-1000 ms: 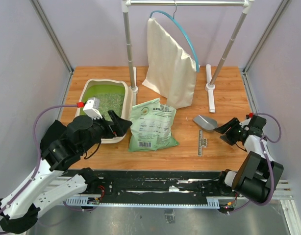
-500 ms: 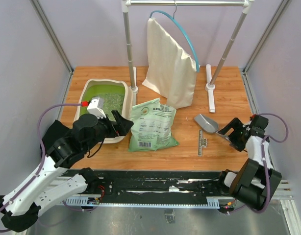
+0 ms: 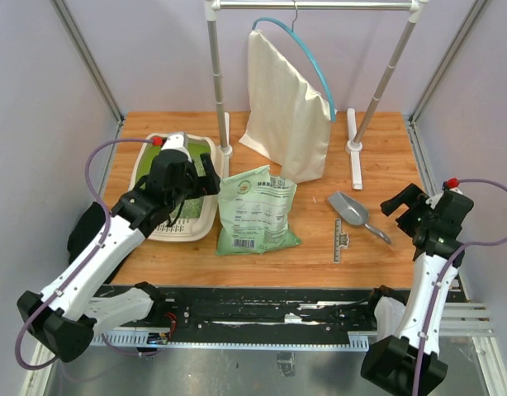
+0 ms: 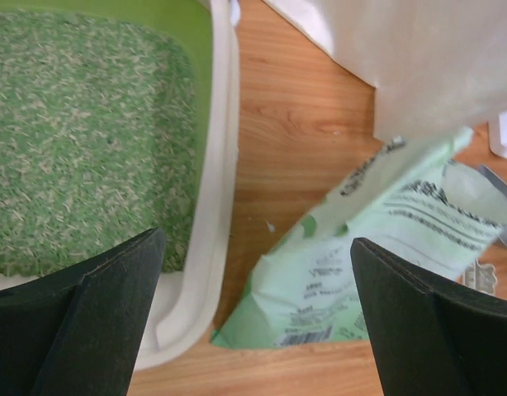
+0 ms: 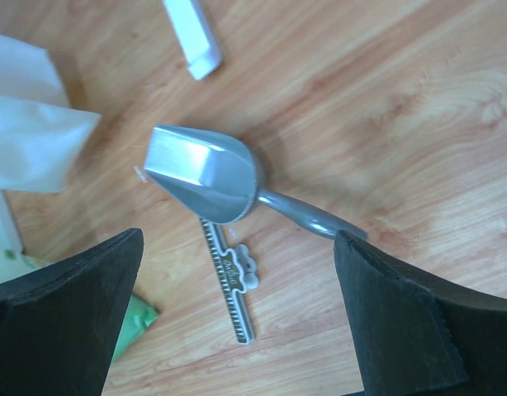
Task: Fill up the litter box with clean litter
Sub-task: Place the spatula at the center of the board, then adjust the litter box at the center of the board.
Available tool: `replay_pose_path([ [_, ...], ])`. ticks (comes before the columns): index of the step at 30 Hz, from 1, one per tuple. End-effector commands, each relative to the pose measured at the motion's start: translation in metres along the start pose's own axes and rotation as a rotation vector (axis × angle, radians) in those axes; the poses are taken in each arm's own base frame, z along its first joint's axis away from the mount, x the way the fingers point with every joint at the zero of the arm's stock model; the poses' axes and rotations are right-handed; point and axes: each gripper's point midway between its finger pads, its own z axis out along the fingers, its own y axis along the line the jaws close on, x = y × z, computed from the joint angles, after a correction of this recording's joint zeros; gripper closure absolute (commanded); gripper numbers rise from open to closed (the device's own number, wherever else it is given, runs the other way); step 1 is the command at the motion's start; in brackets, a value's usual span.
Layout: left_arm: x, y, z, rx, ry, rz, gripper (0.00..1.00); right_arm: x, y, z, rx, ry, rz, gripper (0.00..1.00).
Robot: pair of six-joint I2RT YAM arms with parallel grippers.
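Nearby, green bag (image 3: 255, 210) beside litter box (image 4: 223, 165), scoop (image 3: 349, 206) by ruler (image 3: 341, 239).

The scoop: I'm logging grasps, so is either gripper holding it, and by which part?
Nothing is held. The scoop lies free on the table; the right gripper is open, clear of it, and the left gripper is open by the litter box.

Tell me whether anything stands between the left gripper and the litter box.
Nothing visible does. The open left gripper hangs over the litter box rim, with the litter exposed inside. The green bag lies beside the box, outside that path.
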Motion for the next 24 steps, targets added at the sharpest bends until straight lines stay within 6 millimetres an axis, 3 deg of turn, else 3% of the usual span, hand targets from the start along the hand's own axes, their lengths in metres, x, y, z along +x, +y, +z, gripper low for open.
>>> replay_pose_path([
  [1,-0.045,0.007,0.013,0.015,-0.094,-0.004,0.0,-0.013,0.029,-0.03,-0.102,-0.022,0.006,0.01],
  [4,-0.058,0.011,0.032,0.02,-0.092,-0.017,0.0,-0.014,0.047,-0.042,-0.174,0.002,0.025,0.02],
  [11,-0.055,0.034,0.096,-0.071,-0.015,-0.034,0.0,-0.011,0.083,-0.059,-0.337,0.063,0.083,0.01],
  [18,-0.028,0.044,0.152,-0.113,0.112,0.01,0.0,-0.013,0.1,-0.07,-0.399,0.083,0.088,0.01],
  [24,-0.014,0.058,0.18,-0.183,0.148,0.035,0.0,-0.012,0.112,-0.074,-0.455,0.107,0.051,0.01],
])
